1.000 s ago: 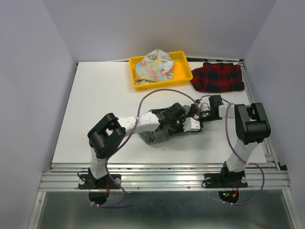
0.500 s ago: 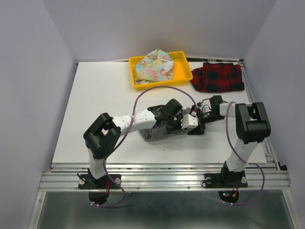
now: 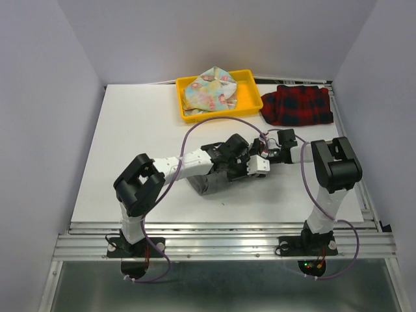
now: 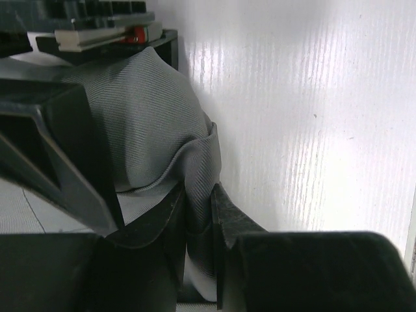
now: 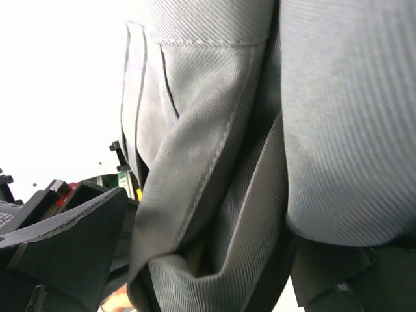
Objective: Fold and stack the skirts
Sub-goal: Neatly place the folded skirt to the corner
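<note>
**Grey skirt mid-fold at centre of worktop**

Left tool is clamped on a thin fold at the skirt's edge. Right tool has its jaws wide apart with cloth bunched between them, apparently not gripped.

Risks: the pinch looks shallow, so the fold could slip out under a pull. The tools also crowd each other and could collide or drag the bundle askew.

The skirt is plain grey twill with a stitched seam, rumpled in loose layers, not flat.

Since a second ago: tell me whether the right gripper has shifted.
Yes, slightly: in the top view the right gripper has edged leftward and a little nearer the yellow tray, which has stayed put.
</note>
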`<control>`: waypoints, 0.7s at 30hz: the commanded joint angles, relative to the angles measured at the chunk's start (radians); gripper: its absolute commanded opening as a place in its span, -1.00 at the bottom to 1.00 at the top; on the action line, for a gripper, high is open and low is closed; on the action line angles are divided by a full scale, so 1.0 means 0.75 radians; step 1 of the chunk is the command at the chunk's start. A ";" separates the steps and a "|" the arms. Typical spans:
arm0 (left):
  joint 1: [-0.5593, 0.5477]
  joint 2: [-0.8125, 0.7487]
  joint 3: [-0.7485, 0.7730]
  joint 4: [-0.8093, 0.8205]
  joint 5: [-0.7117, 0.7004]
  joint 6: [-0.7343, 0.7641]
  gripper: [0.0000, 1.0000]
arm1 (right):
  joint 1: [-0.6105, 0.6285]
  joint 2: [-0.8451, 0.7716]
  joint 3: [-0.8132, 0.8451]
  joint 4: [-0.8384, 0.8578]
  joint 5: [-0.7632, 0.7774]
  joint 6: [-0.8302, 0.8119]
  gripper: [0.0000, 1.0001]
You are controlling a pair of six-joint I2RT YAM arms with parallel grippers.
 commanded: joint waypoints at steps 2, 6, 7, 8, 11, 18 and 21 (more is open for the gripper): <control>-0.003 -0.048 0.069 0.043 0.080 0.037 -0.67 | 0.053 0.126 -0.040 0.152 0.198 0.049 0.93; -0.003 -0.060 0.061 0.053 0.060 0.039 -0.64 | 0.053 0.090 0.019 0.072 0.226 -0.065 0.27; -0.003 -0.064 0.061 0.055 0.054 0.035 -0.62 | 0.053 0.073 0.035 0.046 0.265 -0.134 0.17; -0.005 -0.066 0.061 0.061 0.043 0.029 -0.58 | 0.053 0.055 0.056 0.011 0.281 -0.181 0.07; -0.003 -0.101 0.071 0.047 -0.012 -0.014 -0.27 | 0.053 -0.017 0.174 -0.246 0.361 -0.365 -0.35; 0.150 -0.337 0.088 -0.119 0.041 -0.182 0.20 | 0.012 -0.150 0.440 -0.637 0.596 -0.805 -0.99; 0.252 -0.426 0.096 -0.182 0.060 -0.211 0.25 | -0.039 -0.180 0.528 -0.742 0.668 -0.977 -0.99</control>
